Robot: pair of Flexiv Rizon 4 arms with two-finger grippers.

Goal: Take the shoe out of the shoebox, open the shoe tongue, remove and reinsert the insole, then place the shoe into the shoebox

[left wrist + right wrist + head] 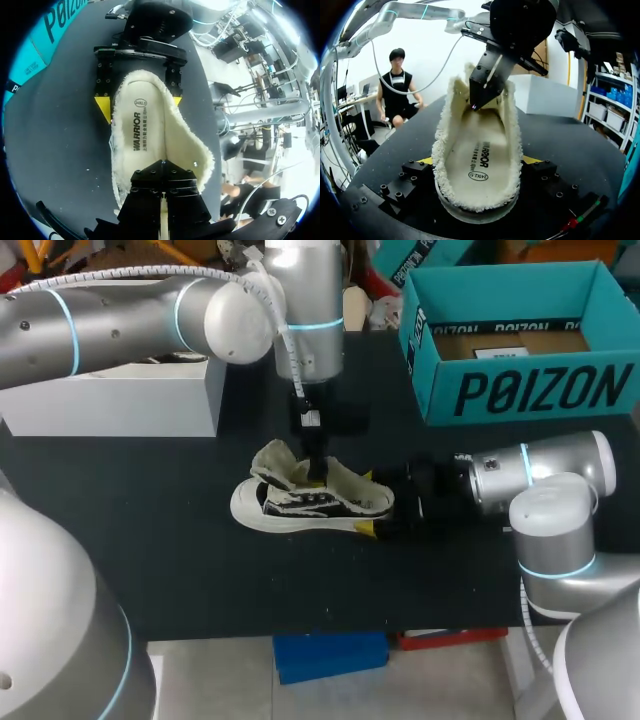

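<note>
Head view. The left arm (120,315) enters from 10 o'clock, its wrist turned straight down over the table's middle. The left gripper (316,476) has its fingers (150,182) pressed together; whether they pinch anything is unclear. The right arm (555,490) enters from 4 o'clock, wrist level, pointing toward 9 o'clock. The right gripper (385,514) has its fingers (102,106) spread, clasping the heel of the shoe (300,505) from both sides.

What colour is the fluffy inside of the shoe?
Creamy white fleece, clearest in the right wrist view.
</note>
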